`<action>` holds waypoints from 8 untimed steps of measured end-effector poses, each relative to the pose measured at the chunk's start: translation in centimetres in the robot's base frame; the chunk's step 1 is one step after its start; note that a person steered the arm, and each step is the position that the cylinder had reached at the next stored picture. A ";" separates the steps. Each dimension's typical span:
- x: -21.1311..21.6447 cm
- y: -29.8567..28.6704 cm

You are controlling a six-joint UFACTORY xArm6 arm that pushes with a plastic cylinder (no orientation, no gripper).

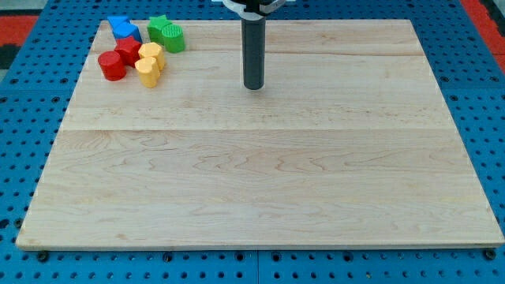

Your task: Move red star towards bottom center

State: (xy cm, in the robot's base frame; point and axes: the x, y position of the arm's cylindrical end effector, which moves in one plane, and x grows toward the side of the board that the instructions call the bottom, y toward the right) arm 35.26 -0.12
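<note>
A straight dark rod hangs down from the view's top over a pale wooden board (pixel 260 181). My tip (pixel 253 87) rests on the board's upper part, a little left of the middle, touching no block and holding nothing.

All the blocks sit in a tight cluster well off to the view's left of my tip, in the board's upper left corner. The red star (pixel 129 50) is a small, glossy red piece with short blunt points, lying slightly higher in the view than my tip. It is hemmed in by the others: a blue block (pixel 123 29), its shape hard to make out, just above it; a red cylinder (pixel 112 65) touching it at lower left; and two yellow blocks (pixel 149 63), rounded in outline, just on its right, between it and my tip. A green star (pixel 166 34) sits at the cluster's upper right, just left of a green cylinder, the block nearest my tip.
</note>
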 end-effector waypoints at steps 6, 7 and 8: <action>2.7 -30.4; -3.6 -30.0; -10.3 -29.2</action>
State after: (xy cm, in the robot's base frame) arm 24.95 -29.31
